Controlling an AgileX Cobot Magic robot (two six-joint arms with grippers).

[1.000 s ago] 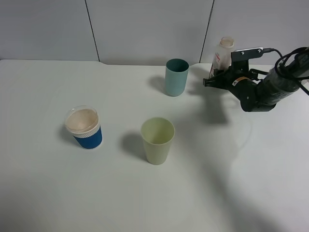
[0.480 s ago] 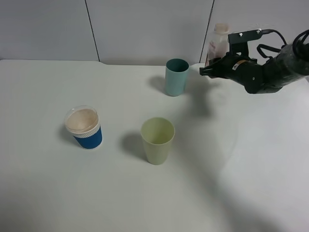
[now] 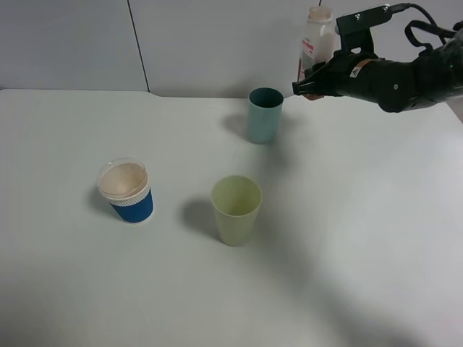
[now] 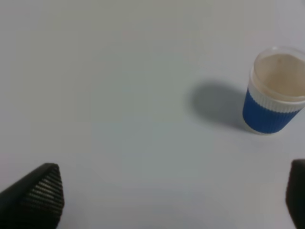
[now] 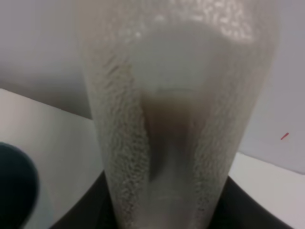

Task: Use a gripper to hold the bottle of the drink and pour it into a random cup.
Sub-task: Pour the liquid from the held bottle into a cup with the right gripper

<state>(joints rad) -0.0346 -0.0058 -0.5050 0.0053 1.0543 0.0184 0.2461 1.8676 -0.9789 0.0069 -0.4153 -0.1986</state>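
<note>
The right hand (image 3: 312,83) is clamped on the lower part of the upright bottle (image 3: 316,35), held clear of the table (image 3: 362,238) at about two o'clock from the teal cup (image 3: 265,116). The bottle's base shows just below the fingers, and through its fogged wall the drink (image 5: 167,119) shows only as a dim brown patch. The left hand (image 4: 167,202) has its fingers wide apart, both cut off by the frame.

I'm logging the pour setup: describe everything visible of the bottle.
The bottle is tall, slim, translucent plastic, with a wide round neck and a white-and-red label on one side. The right gripper clasps its lower part, holding it about upright off the table, up and right of the teal cup. Its wall looks beaded with droplets; a little brown drink shows inside.
</note>
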